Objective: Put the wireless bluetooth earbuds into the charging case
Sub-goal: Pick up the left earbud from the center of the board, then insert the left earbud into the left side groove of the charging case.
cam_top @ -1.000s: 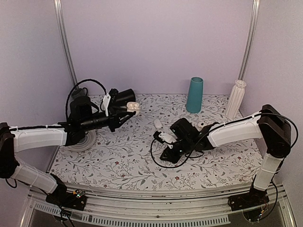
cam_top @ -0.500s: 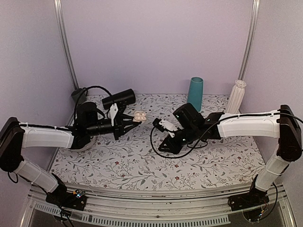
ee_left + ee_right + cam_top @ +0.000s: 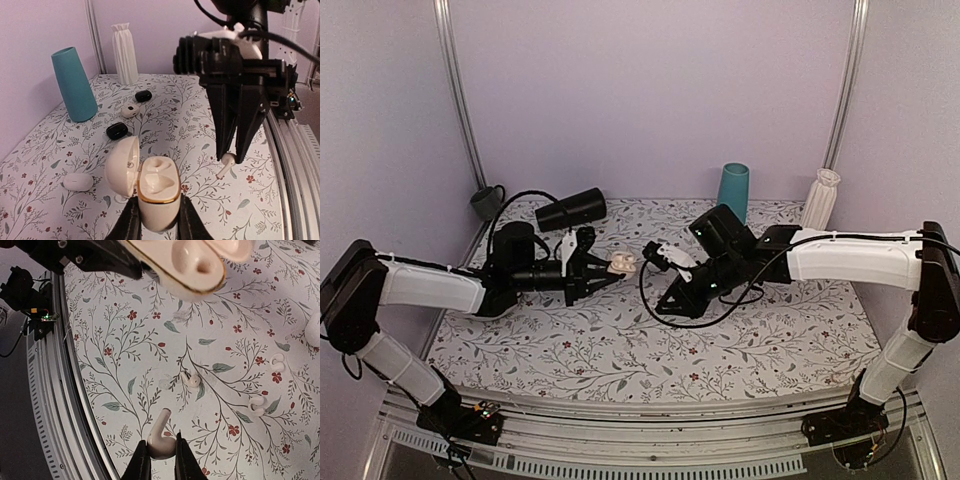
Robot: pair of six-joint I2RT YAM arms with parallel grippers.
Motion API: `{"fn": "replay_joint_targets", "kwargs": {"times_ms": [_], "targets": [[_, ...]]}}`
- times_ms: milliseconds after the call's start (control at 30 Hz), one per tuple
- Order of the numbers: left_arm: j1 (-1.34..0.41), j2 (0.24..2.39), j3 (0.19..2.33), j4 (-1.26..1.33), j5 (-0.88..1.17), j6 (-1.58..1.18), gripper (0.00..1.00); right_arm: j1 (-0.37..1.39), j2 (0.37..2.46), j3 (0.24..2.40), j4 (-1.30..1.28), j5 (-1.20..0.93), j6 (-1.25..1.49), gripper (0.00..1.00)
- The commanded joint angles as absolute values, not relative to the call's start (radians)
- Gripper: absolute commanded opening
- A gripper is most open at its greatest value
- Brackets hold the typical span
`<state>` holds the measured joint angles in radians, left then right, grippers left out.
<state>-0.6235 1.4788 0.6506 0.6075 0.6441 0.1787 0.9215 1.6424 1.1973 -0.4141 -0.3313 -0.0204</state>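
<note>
- Your left gripper [image 3: 610, 270] is clenched on the charging case [image 3: 624, 263]. In the left wrist view its two fingers [image 3: 131, 220] press the lower body of the case from both sides.
- The case is lifted off the table [image 3: 620, 350], above the left middle part of it. Its lid [image 3: 122, 167] stands open on the left side, so the cream inside faces up.
- Your right gripper [image 3: 667, 305] points down, just to the right of the case. It is closed tight on one white earbud [image 3: 225, 166], held by the rounded head, and the stem sticks out beyond the fingertips.
- The earbud is near the open case but apart from it, and it does not touch the rim.
- A few small white pieces [image 3: 257, 405] lie on the floral table, below the two grippers.
- At the far right of the table stand a teal cup [image 3: 732, 187] and a white ribbed vase [image 3: 821, 198], both upright.
- Two black round pieces [image 3: 117, 131] lie on the table, nearer than the cup and the vase, and well apart from each other.
</note>
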Motion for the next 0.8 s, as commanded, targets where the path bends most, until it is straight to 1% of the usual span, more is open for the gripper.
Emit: {"fn": "replay_joint_targets", "kwargs": {"times_ms": [0,233,433,767], "targets": [[-0.637,1.502,0.663,0.615,0.703,0.236,0.00,0.916,1.595,1.267,-0.439,-0.369,-0.033,0.12],[-0.650,1.511,0.699,0.536,0.707,0.304,0.00,0.918,1.609,1.356,-0.496,-0.408,-0.052,0.12],[-0.678,1.508,0.692,0.523,0.667,0.350,0.00,0.919,1.637,1.427,-0.519,-0.418,-0.041,0.12],[-0.707,1.487,0.692,0.519,0.629,0.377,0.00,0.919,1.684,1.471,-0.538,-0.434,-0.013,0.12]]}}
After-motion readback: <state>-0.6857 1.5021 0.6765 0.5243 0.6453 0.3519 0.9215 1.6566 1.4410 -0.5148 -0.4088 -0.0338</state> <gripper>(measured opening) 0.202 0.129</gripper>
